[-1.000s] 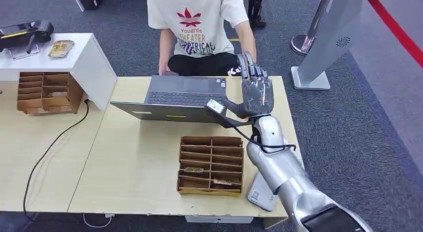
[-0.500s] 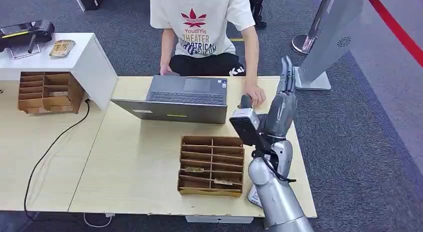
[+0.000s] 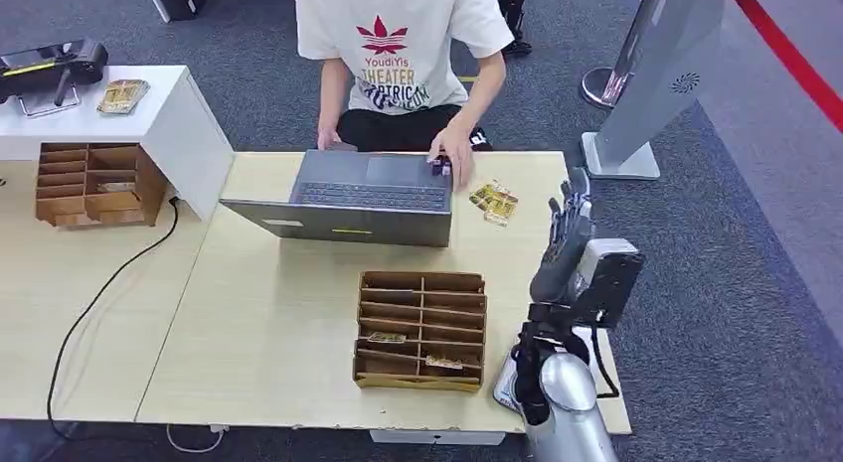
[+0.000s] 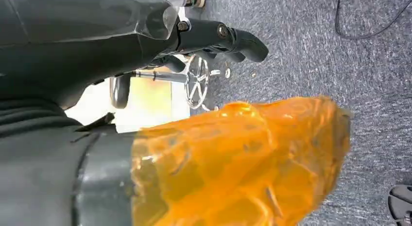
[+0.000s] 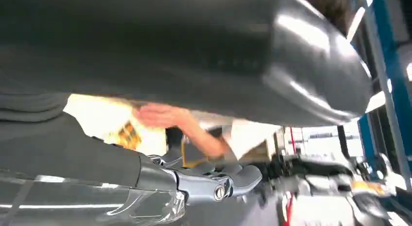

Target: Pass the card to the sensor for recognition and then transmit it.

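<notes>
My right hand [image 3: 565, 239] is raised edge-on over the table's right side, fingers stretched out and apart, holding nothing. In the right wrist view its thumb [image 5: 221, 183] sticks out free. A few yellow cards [image 3: 494, 202] lie on the table [image 3: 268, 323] next to the laptop [image 3: 358, 196], beyond my hand and apart from it. A flat grey-white device [image 3: 511, 383] lies at the table's front right, partly under my forearm. My left hand [image 4: 145, 36] hangs over the carpet with its dark fingers [image 4: 238, 39] out and nothing in them; part of it is wrapped in orange film.
A person sits behind the table with one hand [image 3: 449, 156] on the laptop. A cardboard sorter [image 3: 421, 328] with a few cards stands mid-table. On the left stand a white shelf [image 3: 174, 119] with a black device [image 3: 50, 63], cards [image 3: 122, 94], and another sorter [image 3: 94, 184].
My right arm has come down and back from beside the laptop to the table's right front. The person's hand left mine and went to the laptop. Cards now show on the table.
</notes>
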